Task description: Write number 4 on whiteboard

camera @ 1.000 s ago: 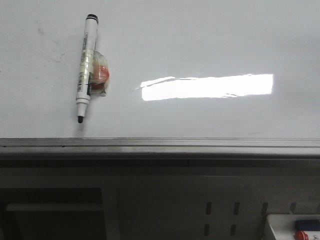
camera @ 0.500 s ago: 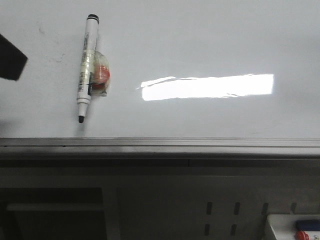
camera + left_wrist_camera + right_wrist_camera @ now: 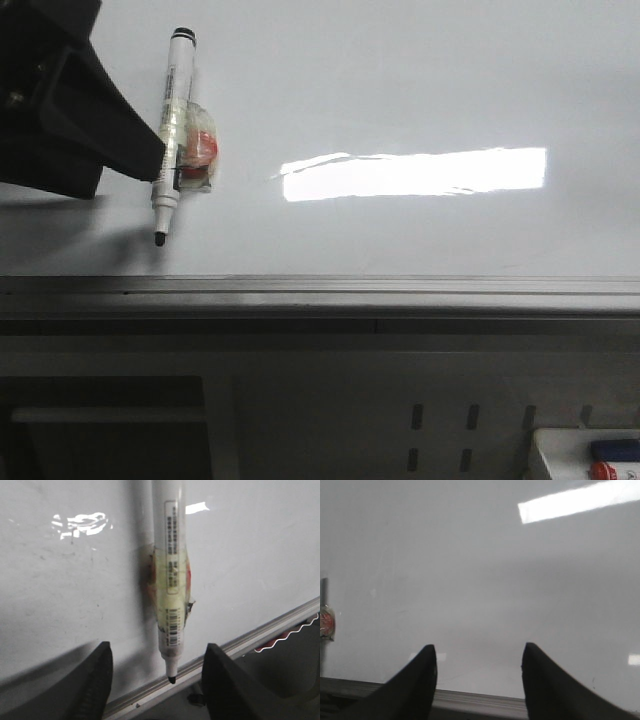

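Observation:
The whiteboard [image 3: 420, 70] stands upright, glossy white with faint smudges. A white marker [image 3: 172, 140] hangs on it at the left, its black uncapped tip toward the bottom rail and a red-and-clear lump [image 3: 202, 150] taped to its side. My left gripper [image 3: 156, 650] is open and hovers in front of the marker [image 3: 169, 580], one finger on each side of the tip end without touching it. In the front view it is the dark mass [image 3: 80, 110] just left of the marker. My right gripper [image 3: 477, 652] stands open in front of bare board [image 3: 470, 555], holding nothing. The number 4 is out of view.
A grey metal rail [image 3: 320, 290] runs along the board's bottom edge. A bright rectangular light glare [image 3: 415, 173] sits mid-board. Below the rail at the lower right stands a white tray [image 3: 560, 450] holding blue and red items.
My left gripper has come in from the left edge of the front view and now sits right beside the marker. The marker has not moved.

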{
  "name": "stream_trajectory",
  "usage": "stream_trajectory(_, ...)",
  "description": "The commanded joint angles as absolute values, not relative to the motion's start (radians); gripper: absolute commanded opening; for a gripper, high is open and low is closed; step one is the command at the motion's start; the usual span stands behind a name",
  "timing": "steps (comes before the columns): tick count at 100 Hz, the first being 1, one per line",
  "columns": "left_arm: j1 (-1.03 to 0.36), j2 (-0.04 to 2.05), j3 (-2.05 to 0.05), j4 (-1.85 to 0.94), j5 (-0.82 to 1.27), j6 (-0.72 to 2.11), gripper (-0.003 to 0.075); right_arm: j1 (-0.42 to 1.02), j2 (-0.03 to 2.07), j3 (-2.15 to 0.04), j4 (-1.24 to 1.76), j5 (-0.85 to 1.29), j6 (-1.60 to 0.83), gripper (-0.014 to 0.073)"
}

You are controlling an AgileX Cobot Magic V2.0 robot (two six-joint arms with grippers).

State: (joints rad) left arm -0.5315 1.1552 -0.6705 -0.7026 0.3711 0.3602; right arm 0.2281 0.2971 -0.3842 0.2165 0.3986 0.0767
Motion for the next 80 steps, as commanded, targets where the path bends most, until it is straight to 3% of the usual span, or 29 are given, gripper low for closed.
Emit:
stream_trajectory(1, -0.54, 1.159, -0.707, -0.742, 0.316, 0.35, 0.0367, 0.223, 0.314, -0.418, 0.212, 0.325, 0.066, 0.0344)
stream_trajectory(47, -0.54, 1.262, -0.707, -0.77, 0.282, 0.35, 0.0349, 0.223, 0.314, -0.418, 0.212, 0.325, 0.066, 0.0344)
stream_trajectory(56, -0.54, 1.289, -0.707, -0.77, 0.282, 0.35, 0.0265, 0.223, 0.314, -0.418, 0.212, 0.325, 0.066, 0.0344)
stream_trajectory(73, -0.54, 1.299, -0.707, -0.766, 0.279, 0.35, -0.0002, 0.223, 0.314, -0.428, 0.212, 0.327, 0.066, 0.0344)
stream_trajectory(80, -0.54, 1.289, -0.707, -0.766, 0.279, 0.35, -0.002, 0.223, 0.314, -0.455, 0.212, 0.334, 0.054, 0.0344)
